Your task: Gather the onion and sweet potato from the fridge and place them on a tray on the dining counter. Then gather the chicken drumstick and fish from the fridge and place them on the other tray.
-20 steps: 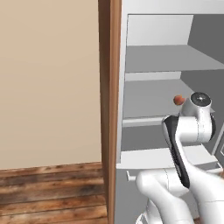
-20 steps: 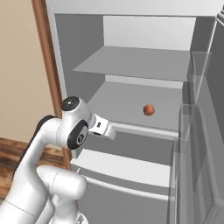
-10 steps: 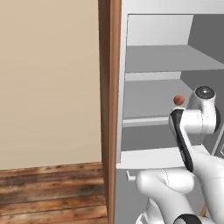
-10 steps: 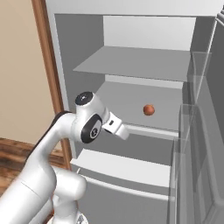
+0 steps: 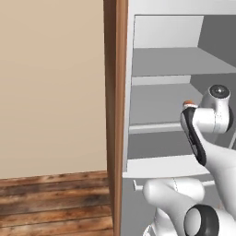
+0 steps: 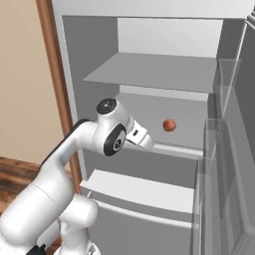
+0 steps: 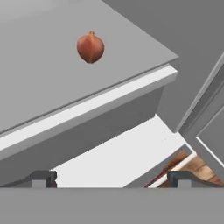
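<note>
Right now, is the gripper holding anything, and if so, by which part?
Nothing is held. The gripper is open with empty space between its fingertips, short of the onion, which sits alone on the fridge shelf.

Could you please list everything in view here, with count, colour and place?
onion: one, orange-brown, on the middle fridge shelf, sitting alone, clear of the walls
fridge: one, open, white-grey inside, with a wood-brown frame on its left edge
shelves: three visible, grey, stacked inside the fridge
door bins: clear, on the open door at the right in the right base view
wall: beige, left of the fridge
floor: brown wood planks, below the wall
arm: one, white with dark joints, reaching toward the middle shelf
gripper: one, dark tips, jaws open and empty, short of the onion
</note>
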Available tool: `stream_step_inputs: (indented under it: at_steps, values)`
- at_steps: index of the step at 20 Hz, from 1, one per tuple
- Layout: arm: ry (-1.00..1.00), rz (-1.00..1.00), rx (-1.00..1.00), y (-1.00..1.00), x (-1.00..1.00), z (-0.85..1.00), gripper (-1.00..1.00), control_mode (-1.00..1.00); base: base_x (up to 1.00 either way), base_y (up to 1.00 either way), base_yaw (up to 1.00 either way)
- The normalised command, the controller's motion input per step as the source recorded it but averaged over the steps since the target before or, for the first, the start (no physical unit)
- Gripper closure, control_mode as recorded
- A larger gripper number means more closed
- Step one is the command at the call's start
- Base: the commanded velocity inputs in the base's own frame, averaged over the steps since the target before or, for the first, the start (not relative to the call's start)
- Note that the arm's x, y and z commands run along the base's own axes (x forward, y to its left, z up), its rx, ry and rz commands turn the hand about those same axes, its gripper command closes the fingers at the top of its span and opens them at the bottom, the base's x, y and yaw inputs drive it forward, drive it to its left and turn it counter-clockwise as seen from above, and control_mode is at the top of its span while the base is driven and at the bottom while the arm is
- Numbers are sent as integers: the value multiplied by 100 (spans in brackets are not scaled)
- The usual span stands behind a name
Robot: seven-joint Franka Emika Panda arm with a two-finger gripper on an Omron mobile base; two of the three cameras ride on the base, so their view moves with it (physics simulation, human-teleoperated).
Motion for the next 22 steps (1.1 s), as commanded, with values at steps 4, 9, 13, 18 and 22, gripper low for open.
stream_step_inputs:
  at_steps: [4, 9, 13, 18, 22]
  values:
    - [-10, 0, 0, -4, 35, 0, -100, -100, 0, 0, 0]
    - [-8, 0, 0, -4, 33, 0, -100, -100, 0, 0, 0]
    - [-4, 0, 0, -19, 28, 0, -100, -100, 0, 0, 0]
    - [0, 0, 0, -16, 30, 0, -100, -100, 0, 0, 0]
    - [0, 0, 0, -13, 38, 0, -100, -100, 0, 0, 0]
